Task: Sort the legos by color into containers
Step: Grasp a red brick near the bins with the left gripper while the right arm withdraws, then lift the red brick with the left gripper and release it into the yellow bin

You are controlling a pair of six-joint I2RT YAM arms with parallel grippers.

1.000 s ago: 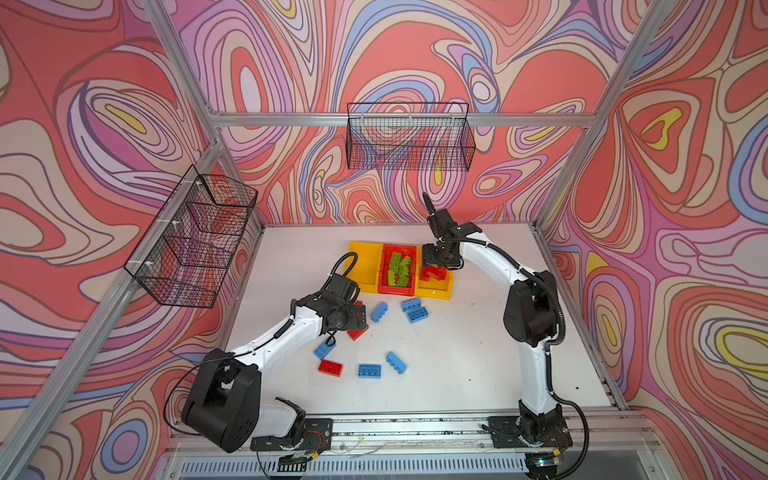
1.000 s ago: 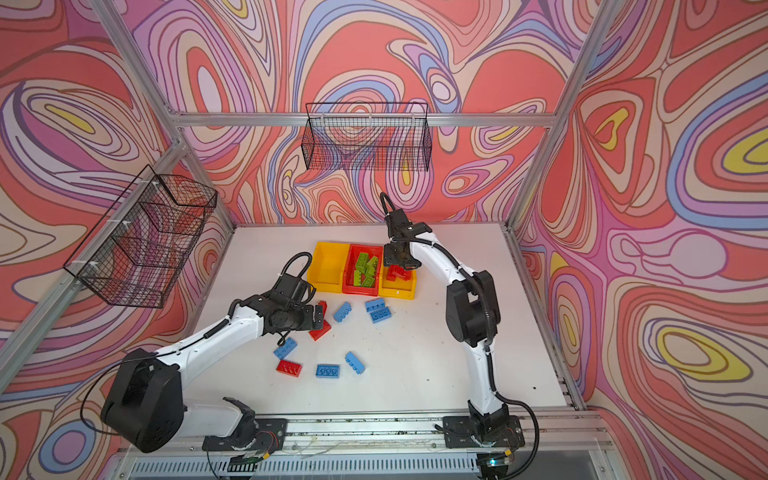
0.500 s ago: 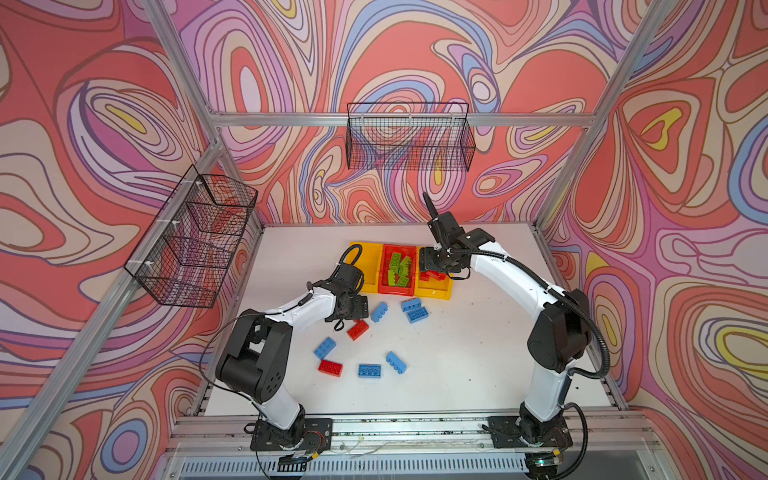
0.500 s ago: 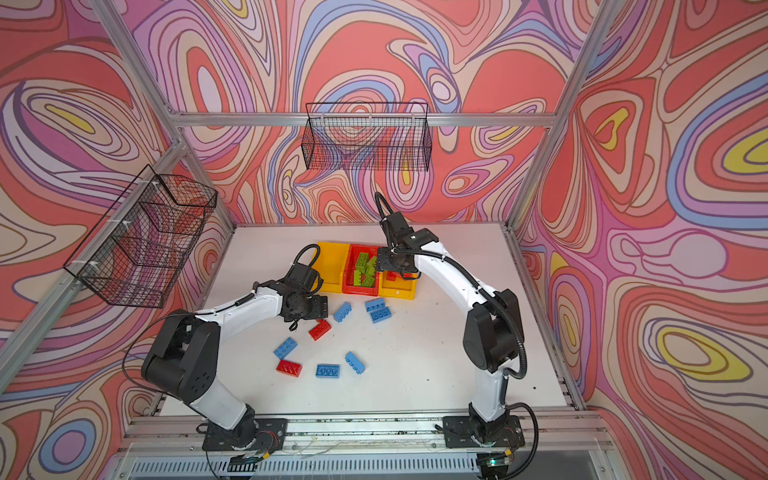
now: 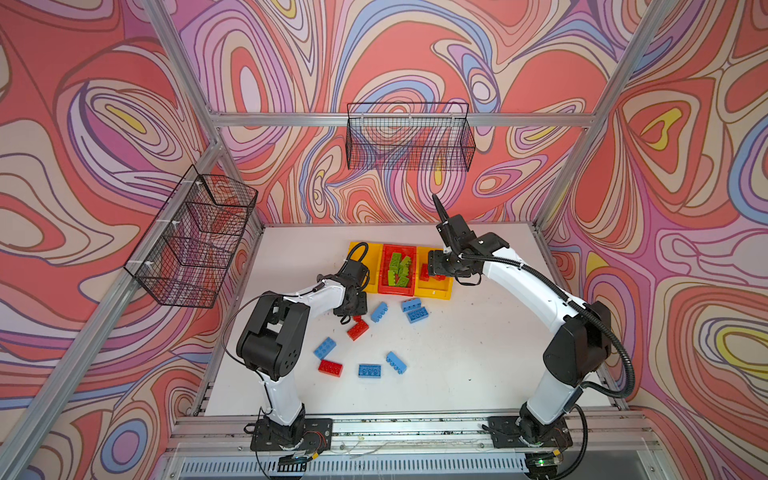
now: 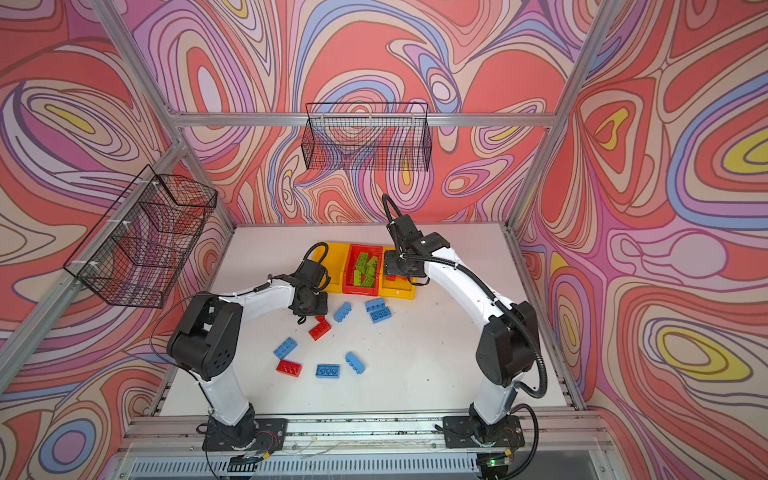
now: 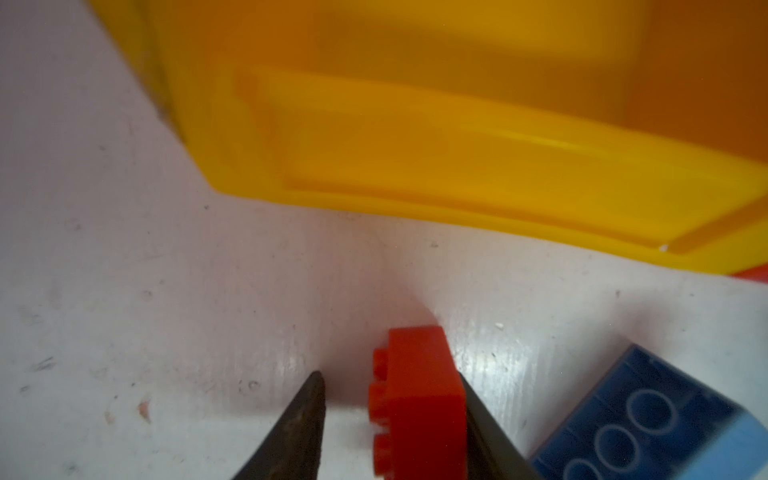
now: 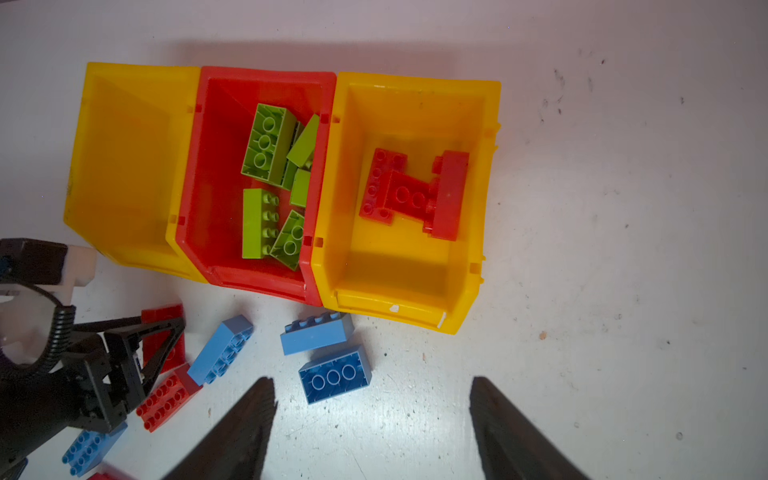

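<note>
The left claw (image 7: 387, 376) is reaching down low to the white table (image 8: 623, 208), right in front of the left yellow bin (image 8: 124, 166). It is standing around a small red brick (image 7: 415, 399). One finger is touching the brick's smooth side. The other finger is a little bit apart from its bumps, so the claw is not squeezing it yet. I think it is down there to pick this brick up.

The small red brick is lying on its side, with its round bumps pointing sideways. It is short, chunky and shiny. A blue brick (image 7: 648, 419) is lying just beside it.

The right claw (image 8: 370, 380) is hanging above the bins with its fingers wide apart and nothing in them. It looks free to grab something next.

Green bricks (image 8: 266, 145) are sitting in the red bin (image 8: 216, 187). Red bricks (image 8: 409, 195) are sitting in the right yellow bin (image 8: 395, 266), so the small red one probably belongs there. The left yellow bin is holding nothing, maybe waiting for the blue ones.
</note>
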